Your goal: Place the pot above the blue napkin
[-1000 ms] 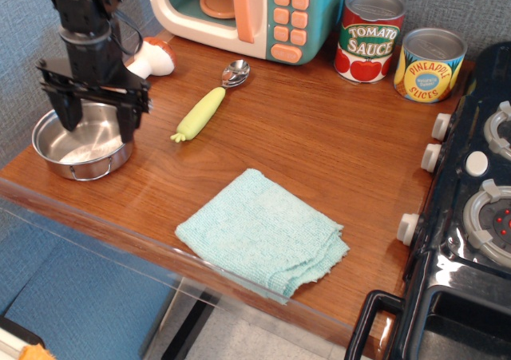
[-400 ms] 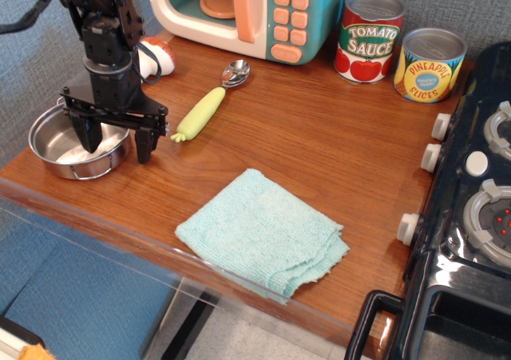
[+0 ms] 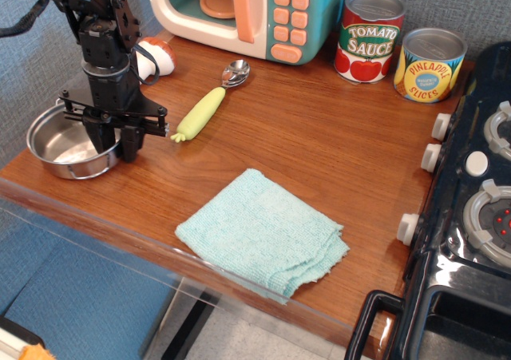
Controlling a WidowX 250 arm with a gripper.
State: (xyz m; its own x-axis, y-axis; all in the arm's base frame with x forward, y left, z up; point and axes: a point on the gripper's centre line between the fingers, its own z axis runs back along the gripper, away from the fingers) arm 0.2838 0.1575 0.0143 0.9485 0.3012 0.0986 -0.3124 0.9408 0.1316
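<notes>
Fingers [image 3: 114, 143] have narrowed since before, now clamping the pot [image 3: 70, 142] rim, nudged slightly left

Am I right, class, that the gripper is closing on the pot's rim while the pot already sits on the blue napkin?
Not quite. The gripper is at the pot's rim, but the observation.image view shows the pot on the bare wooden counter, apart from the blue napkin.

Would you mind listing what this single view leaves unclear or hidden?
- Pot: its right rim is hidden behind the gripper, so whether the fingers actually pinch the rim cannot be told.
- Toy stove: cut off by the right and bottom edges.
- Toy microwave: its top is cut off by the upper edge.
- White and orange object: partly behind the arm, too hidden to identify.
</notes>
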